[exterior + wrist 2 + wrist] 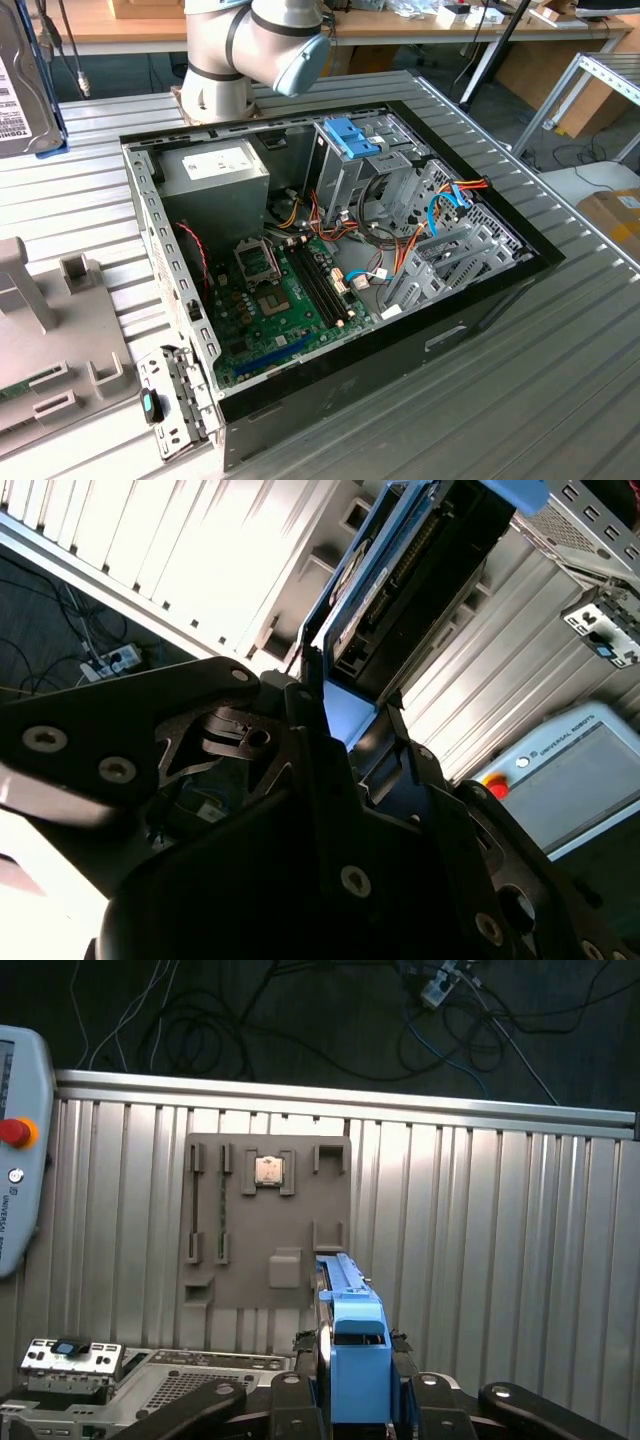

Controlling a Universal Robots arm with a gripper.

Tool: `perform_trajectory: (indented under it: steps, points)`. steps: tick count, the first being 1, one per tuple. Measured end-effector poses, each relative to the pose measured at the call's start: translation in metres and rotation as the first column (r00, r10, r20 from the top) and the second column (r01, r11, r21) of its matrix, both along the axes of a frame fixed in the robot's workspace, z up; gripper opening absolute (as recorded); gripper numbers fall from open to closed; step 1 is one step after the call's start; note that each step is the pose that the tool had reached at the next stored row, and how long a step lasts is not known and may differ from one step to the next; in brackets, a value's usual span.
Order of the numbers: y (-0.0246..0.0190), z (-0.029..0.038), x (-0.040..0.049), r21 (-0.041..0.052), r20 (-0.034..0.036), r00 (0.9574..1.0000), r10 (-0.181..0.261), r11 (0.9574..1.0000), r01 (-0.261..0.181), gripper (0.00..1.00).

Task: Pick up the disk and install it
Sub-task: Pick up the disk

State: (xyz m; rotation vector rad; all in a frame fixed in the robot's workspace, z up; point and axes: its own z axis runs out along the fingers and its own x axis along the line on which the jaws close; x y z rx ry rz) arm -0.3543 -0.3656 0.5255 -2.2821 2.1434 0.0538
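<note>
Ribbed metal table [560,380] bearing an open computer case [330,250]. The gripper [355,1390], well apart from the case, is clamped on the upright disk [355,1330]. Carrying step; installation likely demands aligning the rails with the drive cage [350,160].

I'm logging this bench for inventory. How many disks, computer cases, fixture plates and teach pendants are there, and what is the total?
disk, clamped in the gripper: 1
computer case, lid off: 1
grey fixture plate: 1
teach pendant: 1
Total: 4
</note>
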Motion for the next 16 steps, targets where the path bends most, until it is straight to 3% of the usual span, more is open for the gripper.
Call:
perform_trajectory:
  steps: [16]
  points:
    - [0.0000,0.0000,0.0381,0.0001,0.0000,1.0000,0.000,1.0000,0.000,0.36]
